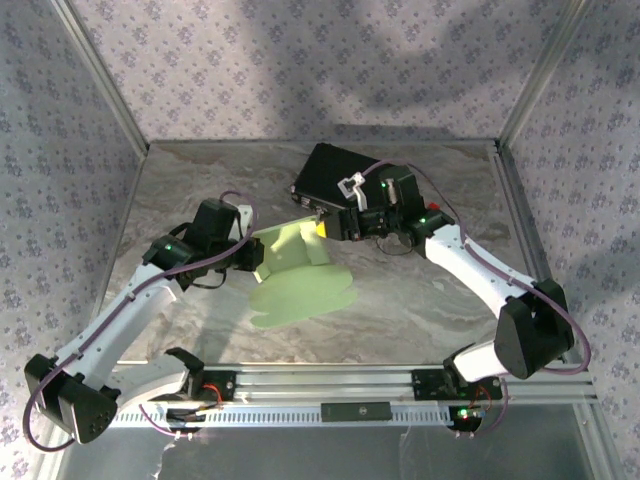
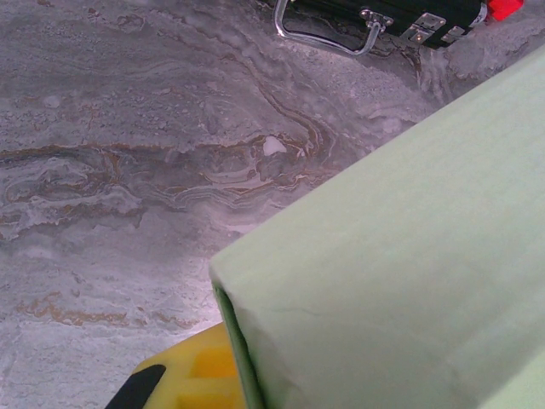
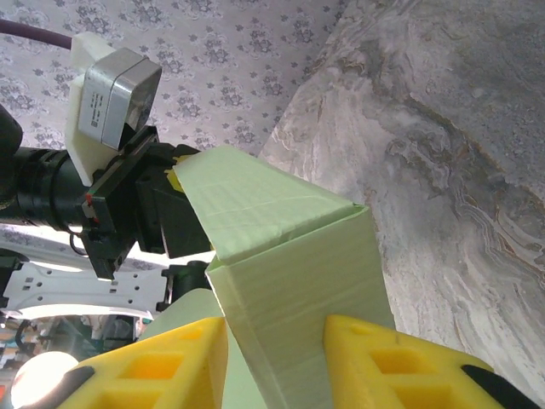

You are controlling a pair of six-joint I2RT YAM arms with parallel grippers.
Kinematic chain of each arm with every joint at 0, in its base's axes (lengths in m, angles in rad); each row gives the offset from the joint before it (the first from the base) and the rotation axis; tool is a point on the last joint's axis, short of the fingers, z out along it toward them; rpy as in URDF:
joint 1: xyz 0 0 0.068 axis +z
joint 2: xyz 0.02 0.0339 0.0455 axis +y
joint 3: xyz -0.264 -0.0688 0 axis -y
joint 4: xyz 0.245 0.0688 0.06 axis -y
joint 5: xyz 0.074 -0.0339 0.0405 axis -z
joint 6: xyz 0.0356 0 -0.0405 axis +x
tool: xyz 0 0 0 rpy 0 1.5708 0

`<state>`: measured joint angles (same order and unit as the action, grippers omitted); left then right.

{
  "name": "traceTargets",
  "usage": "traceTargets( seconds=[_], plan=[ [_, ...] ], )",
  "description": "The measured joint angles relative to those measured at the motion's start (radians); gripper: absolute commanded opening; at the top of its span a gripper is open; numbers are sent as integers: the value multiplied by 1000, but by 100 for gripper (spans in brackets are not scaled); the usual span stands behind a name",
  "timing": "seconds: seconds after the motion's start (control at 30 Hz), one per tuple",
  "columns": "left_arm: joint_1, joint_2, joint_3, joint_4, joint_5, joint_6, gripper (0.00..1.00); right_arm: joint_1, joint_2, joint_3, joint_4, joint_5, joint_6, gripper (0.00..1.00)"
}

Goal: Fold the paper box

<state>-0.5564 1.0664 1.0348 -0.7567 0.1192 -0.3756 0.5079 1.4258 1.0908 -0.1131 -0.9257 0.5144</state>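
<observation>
Paper box (image 1: 296,272): pale green card held in the air above the middle of the table, half folded. One part stands up as a walled corner, and a rounded flap points toward the near edge.
Inside the box: cannot tell from here.
Left gripper (image 1: 254,258): at the box's left side, clenched on a raised flap. Its yellow finger (image 2: 192,379) sits right against the card's edge.
Right gripper (image 3: 274,331): at the box's far right corner. Its two yellow fingers (image 3: 162,366) are on either side of the folded corner, closing on it.
Black case (image 1: 335,178): on the table just behind the box. The lid is shut, so the contents are hidden. A silver handle (image 2: 372,32) and metal latches (image 2: 423,28) are on the side facing the box.
Writing: cannot make any out on the card or the case.
Table (image 1: 420,290): grey marbled top.
Walls (image 1: 300,60): pale, with a small flower print.
</observation>
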Motion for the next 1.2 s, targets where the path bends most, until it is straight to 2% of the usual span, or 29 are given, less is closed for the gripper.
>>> traceTargets(
  seconds=[0.2,0.43,0.87,1.2],
  plan=[
    [0,0,4,0,0,0,0,-4,0,-1,13,2,10,29],
    [0,0,5,-8,-4,0,0,10,0,10,-35,43,-19,27],
    [1,0,14,-37,-24,-3,0,127,8,154,-258,358,-142,22],
    [1,0,14,-82,-57,-3,0,203,59,212,-327,540,-176,8]
  ],
)
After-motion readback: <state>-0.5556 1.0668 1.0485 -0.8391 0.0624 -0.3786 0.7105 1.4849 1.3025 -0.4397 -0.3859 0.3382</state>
